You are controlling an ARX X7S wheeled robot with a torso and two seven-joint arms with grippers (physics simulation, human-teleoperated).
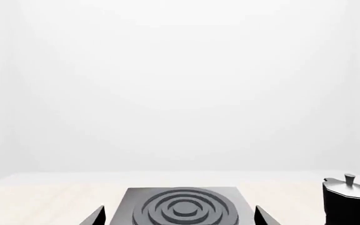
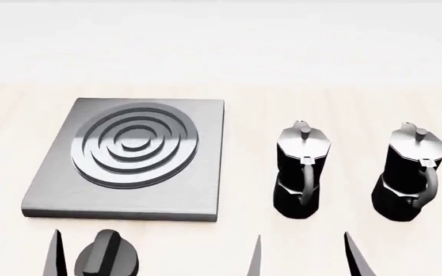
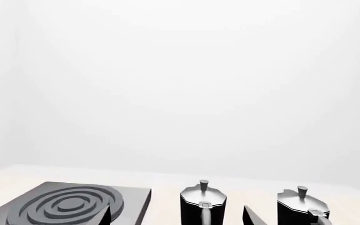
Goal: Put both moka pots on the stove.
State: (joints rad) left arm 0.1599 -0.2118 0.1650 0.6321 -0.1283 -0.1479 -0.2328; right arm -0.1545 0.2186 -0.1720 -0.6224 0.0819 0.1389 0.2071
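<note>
The stove point(image 2: 205, 172) is a flat grey plate with a ringed burner point(image 2: 135, 144), lying left of centre on the pale table. Two black moka pots with silver lids stand upright to its right, one nearer it point(image 2: 301, 169) and one further right point(image 2: 411, 172), handles facing me. My right gripper point(image 2: 305, 253) is open and empty, still well short of the nearer pot point(image 3: 203, 204), which shows between its fingers. My left gripper point(image 1: 180, 216) is open and empty, facing the stove point(image 1: 183, 208); one finger point(image 2: 54, 253) shows in the head view. A pot point(image 1: 348, 201) shows at the left wrist view's edge.
A squat black round knob point(image 2: 107, 259) sits on the table in front of the stove's near edge, close beside my left gripper's visible finger. The pale wooden table point(image 2: 344, 103) runs on behind the stove and pots to a plain white backdrop.
</note>
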